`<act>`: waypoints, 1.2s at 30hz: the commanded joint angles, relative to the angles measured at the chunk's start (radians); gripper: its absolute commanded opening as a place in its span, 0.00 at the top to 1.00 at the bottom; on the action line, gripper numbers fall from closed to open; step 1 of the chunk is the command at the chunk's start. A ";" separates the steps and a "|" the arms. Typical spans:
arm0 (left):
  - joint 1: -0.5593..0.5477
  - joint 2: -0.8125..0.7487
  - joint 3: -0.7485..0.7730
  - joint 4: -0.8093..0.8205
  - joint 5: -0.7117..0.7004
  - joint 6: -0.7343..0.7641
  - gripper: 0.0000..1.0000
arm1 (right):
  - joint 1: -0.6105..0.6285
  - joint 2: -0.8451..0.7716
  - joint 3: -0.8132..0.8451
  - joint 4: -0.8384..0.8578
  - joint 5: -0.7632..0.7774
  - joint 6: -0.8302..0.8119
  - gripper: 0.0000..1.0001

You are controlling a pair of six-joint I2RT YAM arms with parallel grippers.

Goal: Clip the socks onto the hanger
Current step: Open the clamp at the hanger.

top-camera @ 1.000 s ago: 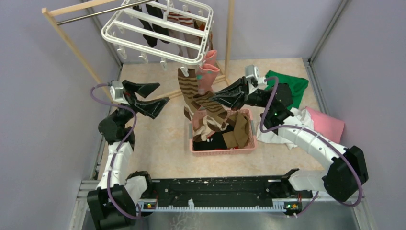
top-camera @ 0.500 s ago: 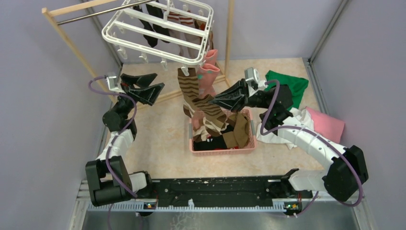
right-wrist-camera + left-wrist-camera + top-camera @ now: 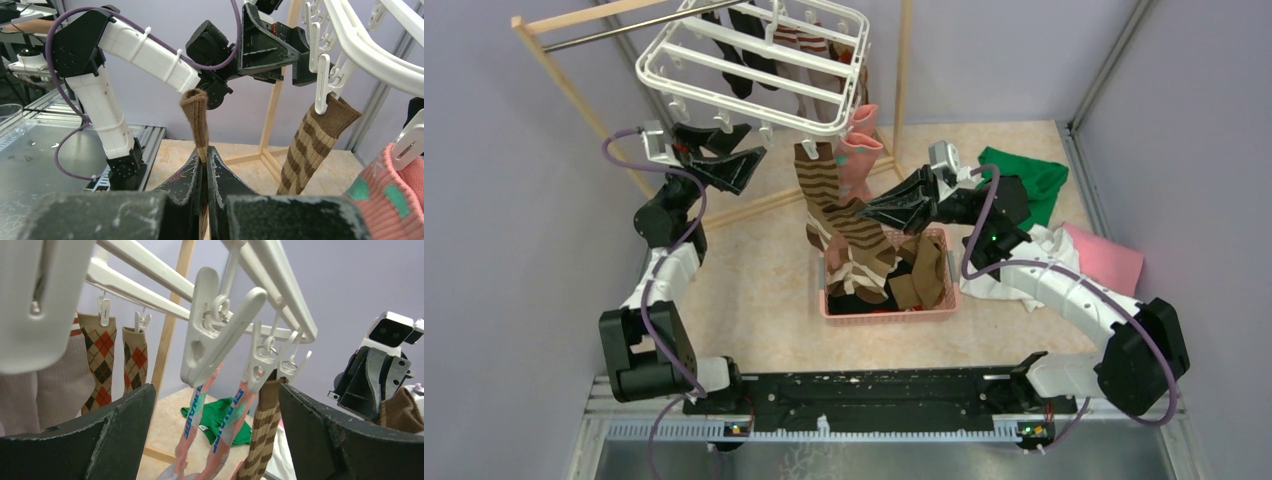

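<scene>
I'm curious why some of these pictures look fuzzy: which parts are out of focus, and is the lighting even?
Left wrist view: the nearest clip at upper left is a soft blur; the argyle socks beyond are crisp. Right wrist view: the right gripper and pink sock, close to the lens, are fuzzy. Top view: sharp, evenly lit, only faint shadows.

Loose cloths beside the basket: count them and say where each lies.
3. The green cloth lies farthest back, the pink cloth farthest right, and the white cloth next to the basket, partly under the right arm. That arm may hide more.
</scene>
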State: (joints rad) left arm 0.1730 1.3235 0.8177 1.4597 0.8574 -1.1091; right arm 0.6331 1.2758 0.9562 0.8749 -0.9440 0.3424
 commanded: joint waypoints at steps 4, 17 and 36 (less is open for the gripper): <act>-0.041 0.067 0.103 0.333 0.036 0.058 0.02 | 0.008 0.002 0.034 0.045 -0.007 0.004 1.00; -0.083 0.092 0.175 0.333 0.038 0.073 0.01 | 0.010 0.015 0.038 0.051 -0.007 0.007 1.00; -0.114 0.114 0.203 0.333 -0.014 0.053 0.01 | 0.015 0.020 0.041 0.055 -0.007 0.007 1.00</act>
State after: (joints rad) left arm 0.0658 1.4246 0.9798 1.4662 0.8581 -1.0485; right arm 0.6395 1.2922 0.9565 0.8837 -0.9443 0.3431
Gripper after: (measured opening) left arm 0.987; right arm 0.009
